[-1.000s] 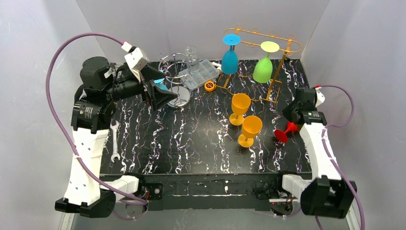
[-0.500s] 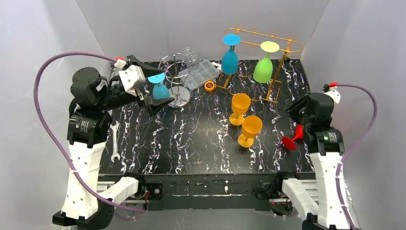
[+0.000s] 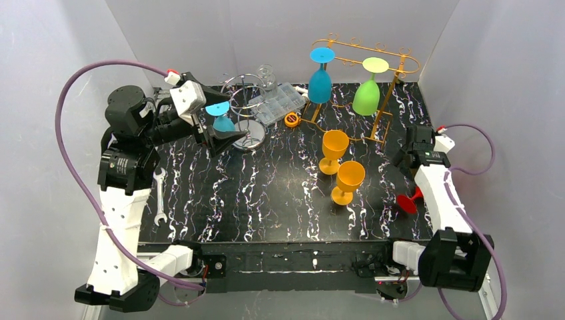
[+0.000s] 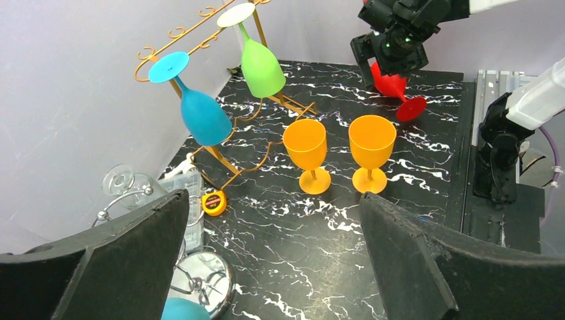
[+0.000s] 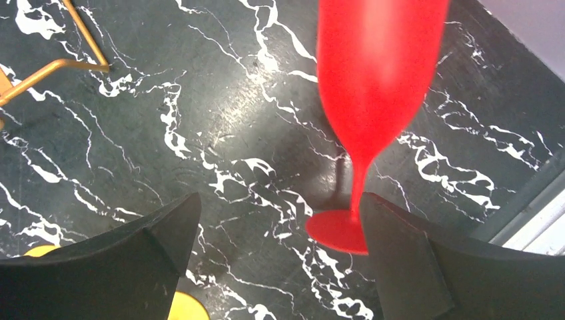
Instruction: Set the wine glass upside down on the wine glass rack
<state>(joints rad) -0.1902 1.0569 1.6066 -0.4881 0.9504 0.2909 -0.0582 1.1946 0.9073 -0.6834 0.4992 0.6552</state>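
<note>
— Anything different from a second back?
— Yes. Look at the red wine glass point(image 3: 406, 202): dragged from mid-right of the top view down toward the lower right, ending further from the gold rack point(image 3: 387, 107) at upper right. Same story for the right arm: swung out, then back over the glass.
— Meaning for the job?
— No progress toward hanging, judging by that. Probably a fumbled pick, needing a fresh grasp before any flip.
— Right gripper point(image 5: 278, 200)?
— Spread wide, pinching nothing, with the glass just beyond the fingertips. Impossible to tell about contact.
— And the left gripper point(image 4: 273, 199)?
— Also parted and empty, turned a little at the upper left of the top view, uncovering a pale blue glass point(image 3: 222, 122), foot-up beside the fingers.
— Describe the red one.
— Opaque, glossy, plastic-looking. Slim tapered bowl, thin stem, round flat foot. In the right wrist view: foot low near the black marbled table point(image 3: 266, 200), bowl toward the lens and blurred; lying on its side rather than upright. On the rack already: a blue glass point(image 3: 320, 83) and a green glass point(image 3: 365, 97), hung foot-up, with free slots seemingly left.
</note>
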